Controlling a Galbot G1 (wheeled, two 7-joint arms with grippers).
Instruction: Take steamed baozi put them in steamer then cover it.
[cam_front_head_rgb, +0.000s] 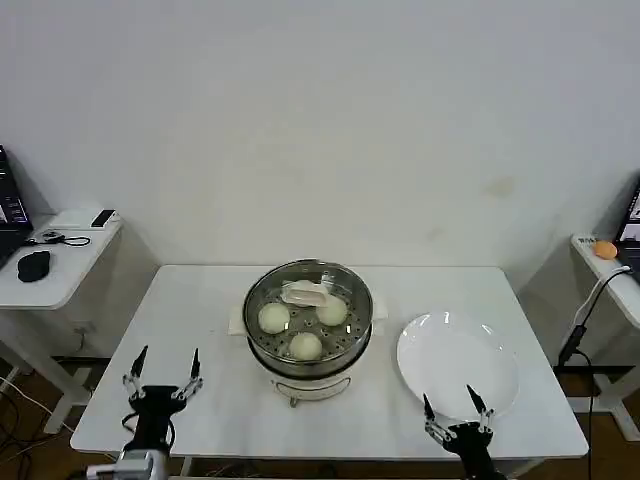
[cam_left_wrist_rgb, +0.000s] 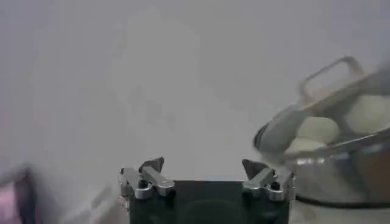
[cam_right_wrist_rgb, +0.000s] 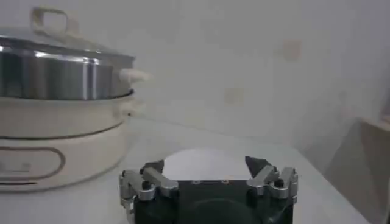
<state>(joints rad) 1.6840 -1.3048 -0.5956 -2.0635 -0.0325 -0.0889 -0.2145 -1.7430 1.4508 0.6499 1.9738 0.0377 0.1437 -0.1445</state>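
Sitting under a clear glass lid (cam_front_head_rgb: 309, 295), smooth pale round buns (cam_front_head_rgb: 274, 318) fill the shiny steel steamer (cam_front_head_rgb: 308, 330); left gripper (cam_front_head_rgb: 161, 373) and right gripper (cam_front_head_rgb: 455, 406) both spread wide, empty.

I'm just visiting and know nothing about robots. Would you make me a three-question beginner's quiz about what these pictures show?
1. True or false: the cover already sits on the steamer.
2. How many steamed baozi can be seen through the glass from the head view? A) one B) three C) five
3. Fill in: the white plate lies on the table on the robot's ____ side of the steamer.

Key
1. True. The glass lid rests on the pot's rim.
2. B. Three show; the handle may hide another.
3. Right. It is bare, with the right gripper open at its near edge, while the left gripper is open over the table's near left part.
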